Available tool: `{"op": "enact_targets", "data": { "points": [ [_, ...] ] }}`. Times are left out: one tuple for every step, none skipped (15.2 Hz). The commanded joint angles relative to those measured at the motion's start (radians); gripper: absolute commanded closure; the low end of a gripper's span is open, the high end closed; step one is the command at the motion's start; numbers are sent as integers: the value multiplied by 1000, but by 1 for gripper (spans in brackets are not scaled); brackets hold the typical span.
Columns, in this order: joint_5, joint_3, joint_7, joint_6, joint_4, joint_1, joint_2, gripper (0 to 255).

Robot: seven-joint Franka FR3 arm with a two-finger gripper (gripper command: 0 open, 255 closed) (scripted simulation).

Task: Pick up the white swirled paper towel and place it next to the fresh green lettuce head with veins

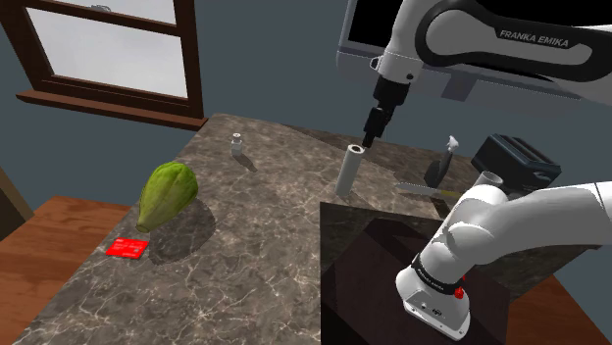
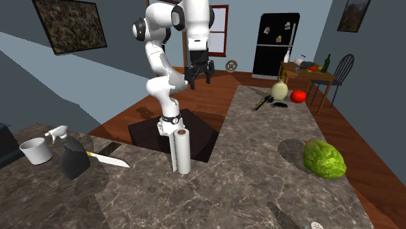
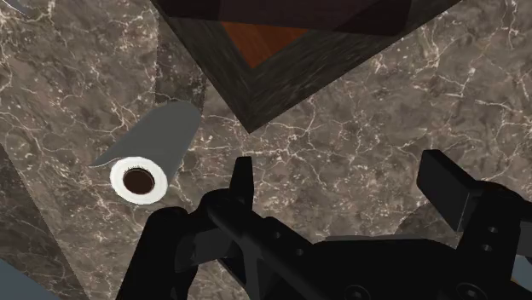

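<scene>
White paper towel (image 1: 349,169) upright | knife (image 2: 110,159), spray bottle (image 2: 73,162) near | end effector (image 3: 341,175) raised, jaws apart

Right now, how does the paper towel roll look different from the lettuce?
The paper towel roll is white; the lettuce is green. The roll stands upright as a thin tube, while the lettuce is a fat, rounded lump. Both sit on the countertop, well apart.

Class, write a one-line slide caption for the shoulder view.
Open gripper hovers over the counter near the upright towel roll; the lettuce lies toward the view's left.
</scene>
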Motion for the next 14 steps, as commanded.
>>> {"op": "enact_targets", "data": {
  "points": [
    [0, 0, 0, 0, 0, 0, 0, 0],
    [-15, -12, -22, 29, -15, -5, 10, 0],
    [-29, -24, -44, 58, -29, -11, 22, 0],
    [-44, -37, -66, 88, -41, -16, 35, 0],
    [-58, -49, -87, 119, -52, -22, 50, 0],
    [-71, -61, -108, 150, -62, -28, 66, 0],
    [-85, -74, -128, 181, -70, -33, 84, 0],
    [-98, -86, -148, 213, -77, -39, 103, 0],
    [-110, -99, -168, 244, -83, -44, 124, 0],
    [-122, -112, -188, 276, -87, -50, 146, 0],
    [-134, -125, -208, 308, -89, -55, 170, 0],
    [-145, -137, -227, 340, -90, -60, 194, 0],
    [-155, -150, -246, 372, -89, -64, 221, 0],
    [-164, -163, -265, 404, -87, -69, 248, 0]
  ]
}}
